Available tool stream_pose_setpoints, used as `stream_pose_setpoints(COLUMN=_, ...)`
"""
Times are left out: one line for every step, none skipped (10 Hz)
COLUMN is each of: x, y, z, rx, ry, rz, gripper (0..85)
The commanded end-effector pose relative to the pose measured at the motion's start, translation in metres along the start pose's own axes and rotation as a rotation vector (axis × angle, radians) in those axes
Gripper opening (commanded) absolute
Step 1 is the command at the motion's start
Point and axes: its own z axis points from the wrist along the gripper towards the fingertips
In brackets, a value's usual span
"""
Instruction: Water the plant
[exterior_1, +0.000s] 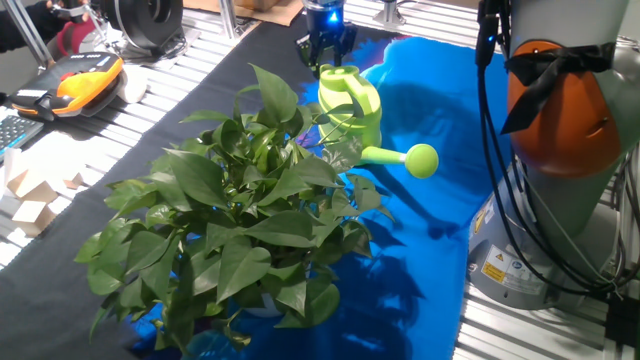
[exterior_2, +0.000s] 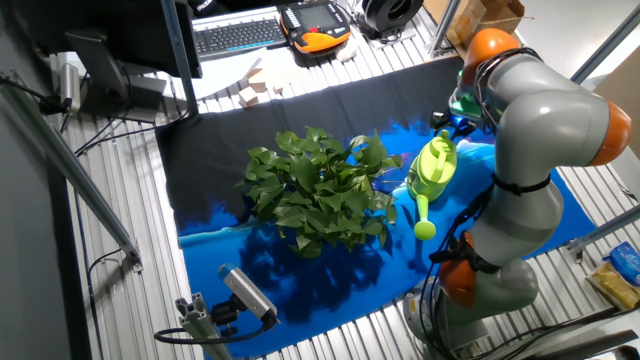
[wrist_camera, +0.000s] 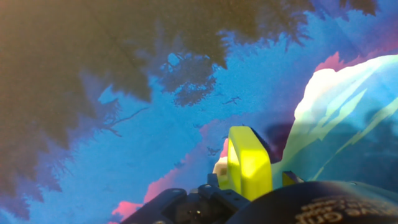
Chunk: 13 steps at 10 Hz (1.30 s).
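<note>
The plant (exterior_1: 240, 220) stands on the blue cloth (exterior_1: 430, 90), its leaves touching the watering can (exterior_1: 352, 105), which stands between it and the gripper (exterior_1: 326, 45). It is a bushy clump sprawling widest along the cloth, stems leaning outward. The gripper sits at the can's handle (wrist_camera: 247, 163); it does not grip it yet.

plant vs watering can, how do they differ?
The plant is far larger and bushier than the watering can. The plant is dark leafy green; the watering can is smooth lime plastic. The gripper is at the watering can's handle, not the plant. Both stand on the blue cloth.
</note>
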Motion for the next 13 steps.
stream_pose_setpoints(x=0.0, y=-0.0001, z=0.001, rx=-0.005, ry=0.003, rz=0.0, gripper=51.0)
stream_pose_setpoints(x=0.0001, y=0.0002, z=0.0024, rx=-0.007, ry=0.005, rz=0.0, gripper=51.0)
stream_pose_setpoints(x=0.0001, y=0.0004, z=0.0035, rx=-0.007, ry=0.005, rz=0.0, gripper=51.0)
stream_pose_setpoints(x=0.0002, y=0.0005, z=0.0039, rx=-0.011, ry=0.009, rz=0.0, gripper=51.0)
stream_pose_setpoints(x=0.0003, y=0.0005, z=0.004, rx=-0.013, ry=0.011, rz=0.0, gripper=51.0)
stream_pose_setpoints(x=0.0003, y=0.0005, z=0.0041, rx=-0.013, ry=0.013, rz=0.0, gripper=51.0)
stream_pose_setpoints(x=0.0003, y=0.0005, z=0.0041, rx=-0.016, ry=0.016, rz=0.0, gripper=51.0)
stream_pose_setpoints(x=0.0003, y=0.0005, z=0.0041, rx=-0.016, ry=0.016, rz=0.0, gripper=51.0)
stream_pose_setpoints(x=0.0002, y=0.0005, z=0.004, rx=-0.01, ry=0.012, rz=-0.002, gripper=51.0)
stream_pose_setpoints(x=0.0002, y=0.0004, z=0.004, rx=-0.004, ry=0.013, rz=-0.008, gripper=51.0)
stream_pose_setpoints(x=0.0002, y=0.0004, z=0.004, rx=0.002, ry=0.011, rz=-0.013, gripper=51.0)
stream_pose_setpoints(x=0.0002, y=0.0004, z=0.004, rx=0.014, ry=0.004, rz=-0.019, gripper=51.0)
stream_pose_setpoints(x=0.0002, y=0.0004, z=0.004, rx=0.019, ry=0.005, rz=-0.025, gripper=51.0)
